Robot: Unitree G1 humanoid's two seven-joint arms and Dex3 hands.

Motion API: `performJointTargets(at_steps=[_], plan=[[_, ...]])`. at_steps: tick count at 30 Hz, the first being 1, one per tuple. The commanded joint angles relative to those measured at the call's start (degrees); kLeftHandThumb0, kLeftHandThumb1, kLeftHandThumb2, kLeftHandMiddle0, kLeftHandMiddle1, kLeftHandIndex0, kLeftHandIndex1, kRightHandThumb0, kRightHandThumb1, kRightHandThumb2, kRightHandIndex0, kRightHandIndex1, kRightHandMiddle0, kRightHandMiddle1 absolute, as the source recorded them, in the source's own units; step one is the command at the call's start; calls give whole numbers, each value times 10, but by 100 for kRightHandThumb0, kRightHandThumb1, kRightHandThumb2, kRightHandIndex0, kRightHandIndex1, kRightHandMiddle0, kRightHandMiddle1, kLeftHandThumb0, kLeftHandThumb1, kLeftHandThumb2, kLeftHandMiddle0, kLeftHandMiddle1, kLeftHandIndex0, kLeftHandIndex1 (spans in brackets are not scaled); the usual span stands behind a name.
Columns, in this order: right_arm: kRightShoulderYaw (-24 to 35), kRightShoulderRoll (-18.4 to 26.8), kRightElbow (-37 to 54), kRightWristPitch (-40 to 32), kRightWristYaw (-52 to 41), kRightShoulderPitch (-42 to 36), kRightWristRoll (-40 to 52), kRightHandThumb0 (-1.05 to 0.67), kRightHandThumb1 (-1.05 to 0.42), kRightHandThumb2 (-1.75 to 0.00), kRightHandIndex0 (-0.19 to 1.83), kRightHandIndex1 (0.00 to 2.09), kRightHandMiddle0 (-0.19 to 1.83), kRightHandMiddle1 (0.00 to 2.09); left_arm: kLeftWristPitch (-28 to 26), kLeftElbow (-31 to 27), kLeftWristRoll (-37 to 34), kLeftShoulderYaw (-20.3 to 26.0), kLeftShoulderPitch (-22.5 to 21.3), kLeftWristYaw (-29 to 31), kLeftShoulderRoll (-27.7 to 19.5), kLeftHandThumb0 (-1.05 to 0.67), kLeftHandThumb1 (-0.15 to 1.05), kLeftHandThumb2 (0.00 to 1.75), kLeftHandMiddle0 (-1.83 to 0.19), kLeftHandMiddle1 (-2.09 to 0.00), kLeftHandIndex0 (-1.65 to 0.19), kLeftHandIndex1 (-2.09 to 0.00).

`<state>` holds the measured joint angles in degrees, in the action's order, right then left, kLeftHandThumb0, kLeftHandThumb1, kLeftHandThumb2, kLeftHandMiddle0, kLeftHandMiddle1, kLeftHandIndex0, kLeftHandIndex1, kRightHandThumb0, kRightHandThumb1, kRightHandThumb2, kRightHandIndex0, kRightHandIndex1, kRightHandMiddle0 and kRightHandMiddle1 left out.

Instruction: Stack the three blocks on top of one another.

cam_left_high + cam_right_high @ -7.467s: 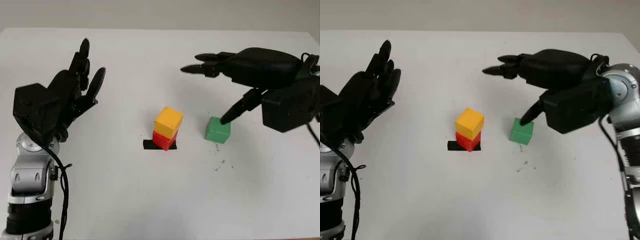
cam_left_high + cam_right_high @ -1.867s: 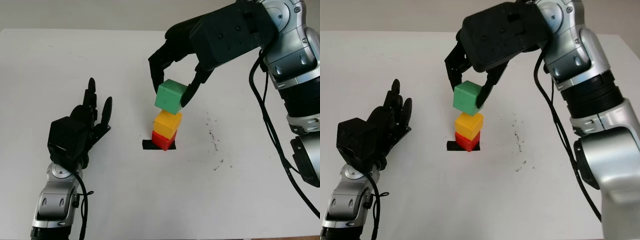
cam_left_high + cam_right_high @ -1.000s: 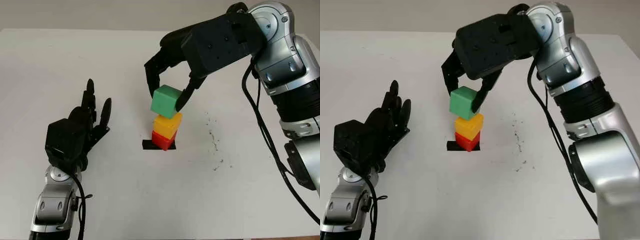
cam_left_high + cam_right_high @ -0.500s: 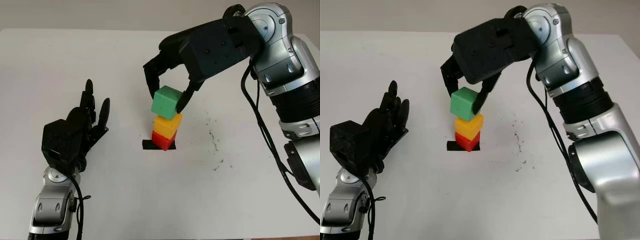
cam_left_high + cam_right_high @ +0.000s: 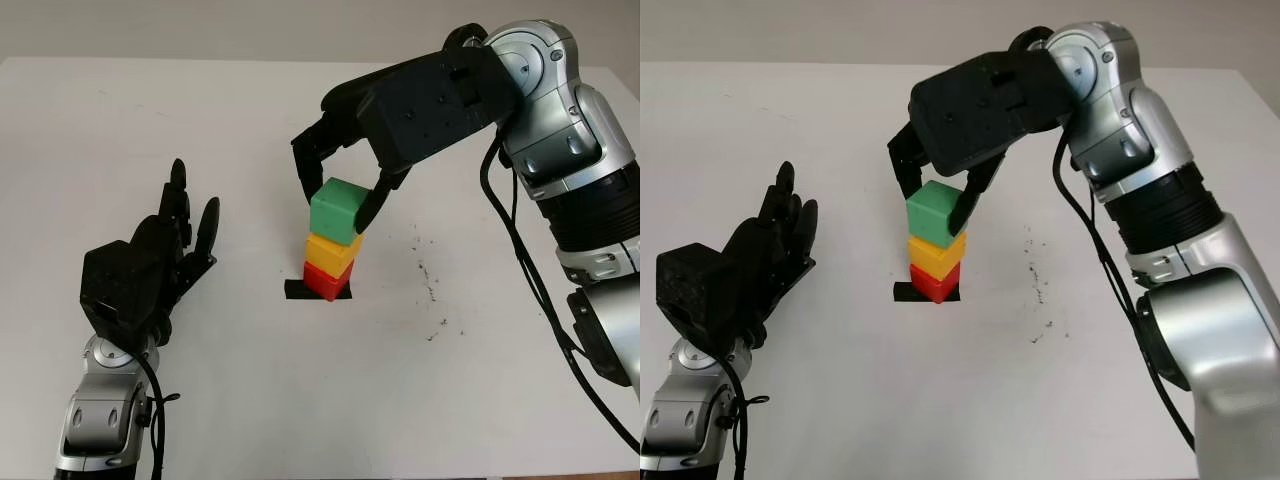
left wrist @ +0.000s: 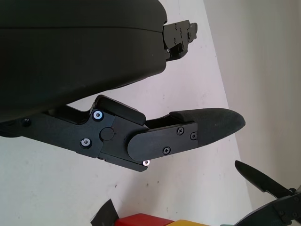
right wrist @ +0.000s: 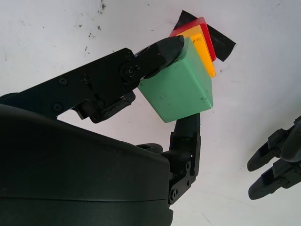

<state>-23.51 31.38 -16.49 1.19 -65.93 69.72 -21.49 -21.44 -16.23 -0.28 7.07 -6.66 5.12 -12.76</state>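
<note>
The right hand (image 5: 336,190) grips the green block (image 5: 337,211), set on the yellow block (image 5: 333,253) over the red block (image 5: 322,280). At nine o'clock from the stack, the left hand (image 5: 150,265) is open, holding nothing.

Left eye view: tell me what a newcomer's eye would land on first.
The right hand, reaching in over mid-table, grips the green block on top of the yellow block and red block, which sit on a black tape mark. The left hand is open, off to the tower's left.
</note>
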Motion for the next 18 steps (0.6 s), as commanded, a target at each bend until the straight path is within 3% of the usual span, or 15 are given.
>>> performJointTargets(at_steps=[1,18], plan=[[3,3,4,1,-1,-6,5,-42,-92,-5,32,4,38,163,2,-13,0,2,7,4,-6,-80,105,63,19,-1,19,0],[0,2,2,10,-1,-14,3,-43,-92,-5,30,4,37,163,-6,-18,6,-2,7,1,-5,-80,105,63,19,-3,19,0]])
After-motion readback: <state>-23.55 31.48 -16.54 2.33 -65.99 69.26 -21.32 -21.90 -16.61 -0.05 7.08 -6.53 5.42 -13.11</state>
